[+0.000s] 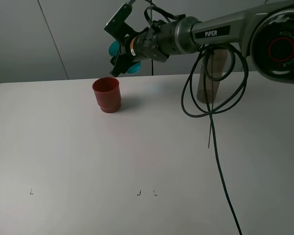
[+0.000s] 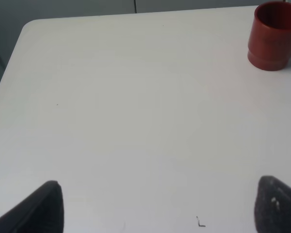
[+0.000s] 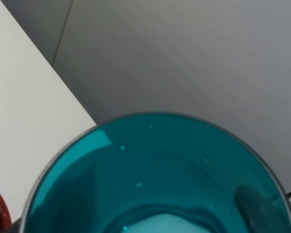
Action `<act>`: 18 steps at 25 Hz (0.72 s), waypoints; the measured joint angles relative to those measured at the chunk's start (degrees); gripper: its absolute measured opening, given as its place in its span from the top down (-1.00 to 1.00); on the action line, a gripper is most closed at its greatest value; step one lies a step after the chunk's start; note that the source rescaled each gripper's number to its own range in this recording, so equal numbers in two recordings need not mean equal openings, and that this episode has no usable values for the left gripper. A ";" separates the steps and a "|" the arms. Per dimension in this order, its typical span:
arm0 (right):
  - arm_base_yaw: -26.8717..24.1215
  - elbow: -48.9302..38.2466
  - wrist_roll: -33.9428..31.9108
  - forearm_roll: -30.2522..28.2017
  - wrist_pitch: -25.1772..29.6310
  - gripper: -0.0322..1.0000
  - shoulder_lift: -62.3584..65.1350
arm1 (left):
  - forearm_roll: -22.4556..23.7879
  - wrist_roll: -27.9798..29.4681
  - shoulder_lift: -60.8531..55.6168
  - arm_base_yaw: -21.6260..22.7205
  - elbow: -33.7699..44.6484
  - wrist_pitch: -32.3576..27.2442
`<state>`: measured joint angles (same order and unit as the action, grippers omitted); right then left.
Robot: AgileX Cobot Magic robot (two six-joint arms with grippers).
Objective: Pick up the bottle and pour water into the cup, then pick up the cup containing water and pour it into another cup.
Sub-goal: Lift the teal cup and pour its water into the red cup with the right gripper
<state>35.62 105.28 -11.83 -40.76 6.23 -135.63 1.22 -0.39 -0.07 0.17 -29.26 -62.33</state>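
Exterior high: I see my right claw point(image 1: 122, 57) clamped on the teal cup point(image 1: 134, 68), tipped over in the air at one o'clock of the red cup point(image 1: 107, 94); the bottle point(image 1: 209, 73) stands on the table point(image 1: 137, 156) at its three o'clock. Left wrist: left claw point(image 2: 160, 208) spread wide apart

The teal plastic tumbler point(image 1: 134, 68) is held above and slightly right of the red plastic cup point(image 1: 107, 95). The tall grey-brown plastic bottle point(image 1: 209, 78) is set well to their right.
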 joint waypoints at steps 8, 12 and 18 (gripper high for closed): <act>1.37 0.79 4.64 -0.47 2.10 0.80 0.00 | 0.00 0.39 0.00 0.00 0.00 0.00; 1.63 1.12 7.66 -0.68 2.81 0.80 0.00 | 0.00 0.39 0.00 0.00 0.00 0.00; 2.65 1.12 14.05 -0.68 4.77 0.80 0.00 | 0.00 0.39 0.00 0.00 0.00 0.00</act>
<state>38.27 106.40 2.22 -41.45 11.01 -135.63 1.22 0.00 -0.07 0.17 -29.26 -62.33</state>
